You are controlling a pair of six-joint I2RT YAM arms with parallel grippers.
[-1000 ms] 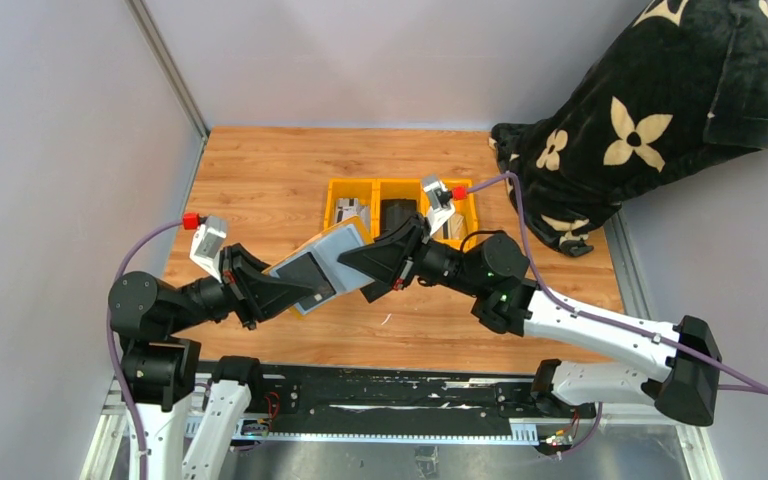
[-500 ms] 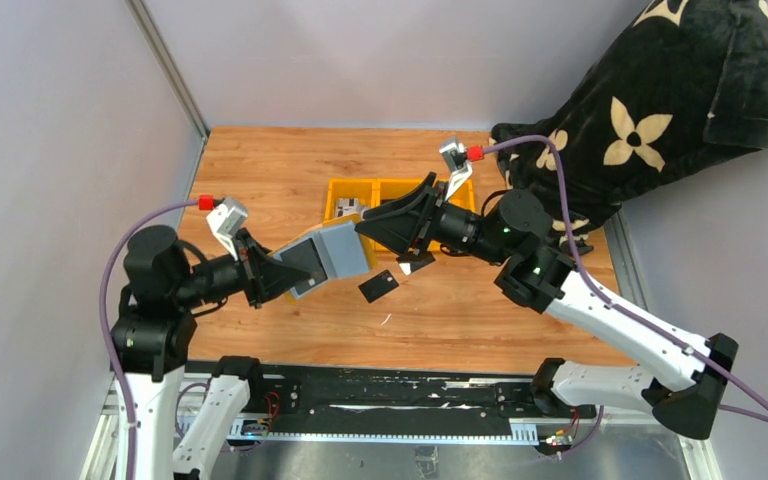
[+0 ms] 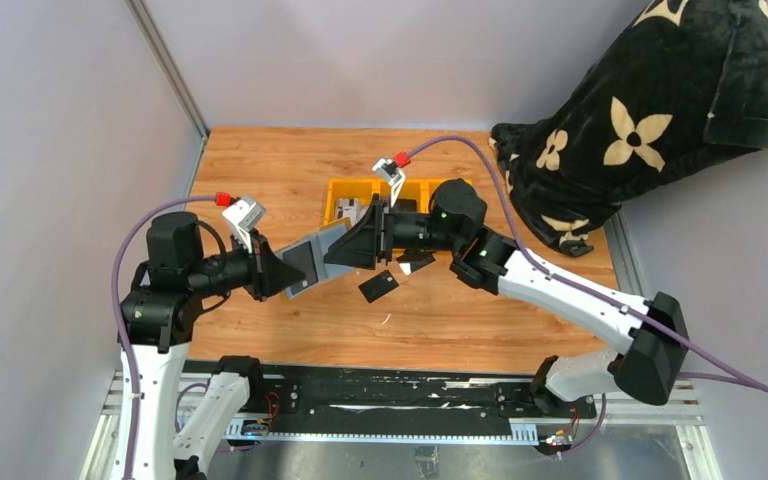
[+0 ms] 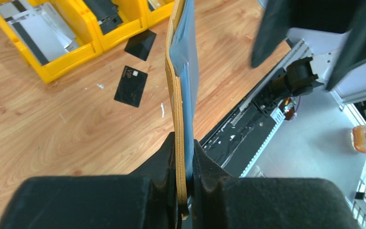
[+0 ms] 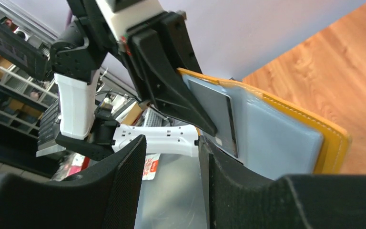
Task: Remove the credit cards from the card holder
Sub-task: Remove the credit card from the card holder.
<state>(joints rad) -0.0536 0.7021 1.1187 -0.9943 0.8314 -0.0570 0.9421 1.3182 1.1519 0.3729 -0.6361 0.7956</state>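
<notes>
Held the card holder (image 3: 320,258) open and clear of the desk (image 3: 260,170), left of centre in the overhead view, with the left gripper (image 4: 183,155) clamped tight on one edge. Found the right gripper (image 5: 170,143) at the holder's free end, jaws parted to a middling gap with nothing between them.

Compared with a second earlier: then pinched shut at the holder, with one card partly showing on the desk. Half a second later, drawn off towards the upper right, jaws apart, with both credit cards (image 3: 380,286) already dropped. Since then, swung back left to the holder and left the cards where they fell. Judged the extraction largely done; read the return as a check or a further pull.

Counted two credit cards: one just below centre of the overhead view, the second card (image 3: 417,262) up and right of it, near but apart, both flat on the wood and outside the holder. Could not tell whether the dark panel (image 5: 210,114) in the grey-blue lining was a third card or a window. Counted three yellow bins (image 4: 71,64) beyond the cards, one holder, and one black flowered blanket (image 3: 640,110) at the upper right.
</notes>
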